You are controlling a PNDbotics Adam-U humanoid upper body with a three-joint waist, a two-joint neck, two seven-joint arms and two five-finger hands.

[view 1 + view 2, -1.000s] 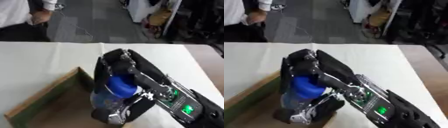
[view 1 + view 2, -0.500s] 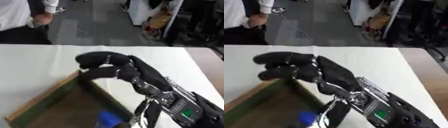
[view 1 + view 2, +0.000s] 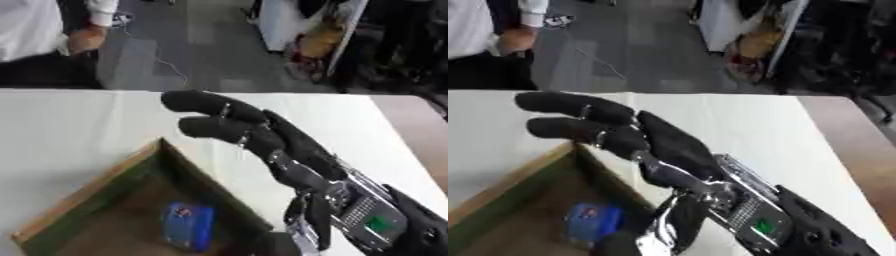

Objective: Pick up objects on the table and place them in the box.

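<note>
Left eye view: right hand (image 3: 280, 145) released, fingers straight (nothing held), above box (image 3: 87, 192) rim. Blue object (image 3: 187, 226) lies inside, on the box floor.

Box at my near left, my right hand over its right side.
I see the box (image 3: 87, 192) sitting on the table (image 3: 79, 125) at the near left, with a small object (image 3: 187, 226) lying inside it — low, towards the near wall. My right hand (image 3: 262, 137) reaches in from the lower right, fingers extended leftward above the box's far corner.
</note>
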